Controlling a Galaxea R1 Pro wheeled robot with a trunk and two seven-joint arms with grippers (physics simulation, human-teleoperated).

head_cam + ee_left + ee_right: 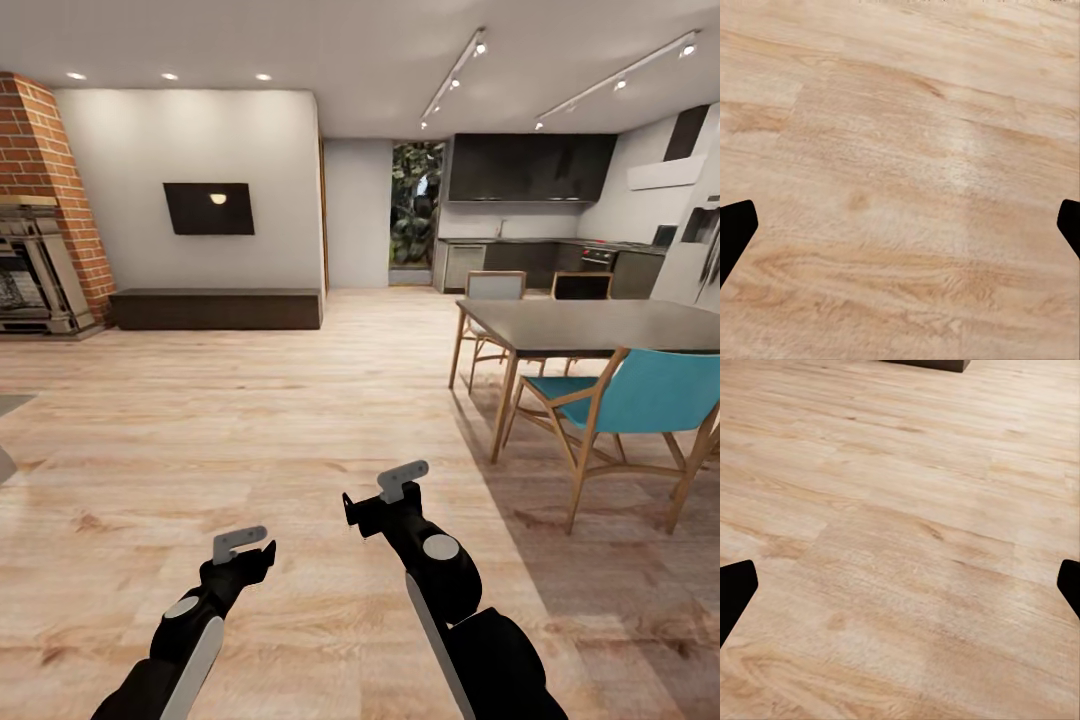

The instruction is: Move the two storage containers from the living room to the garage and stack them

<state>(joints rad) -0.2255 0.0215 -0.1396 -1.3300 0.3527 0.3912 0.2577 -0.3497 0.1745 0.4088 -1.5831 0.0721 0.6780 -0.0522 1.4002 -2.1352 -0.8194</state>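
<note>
I am in the living room, on its light wood plank floor, with the red brick fireplace at the far left. The two storage containers are out of view, and so are the garage and its concrete floor. My left gripper hangs low over the planks, open and empty. My right gripper is a little further forward, also open and empty. In the left wrist view the dark fingertips stand wide apart over bare planks. The right wrist view shows the same spread of fingertips.
A low dark cabinet runs along the back wall under a black screen. At the right stand a dark dining table and a blue wooden chair. The kitchen lies behind. Open floor stretches ahead and to the left.
</note>
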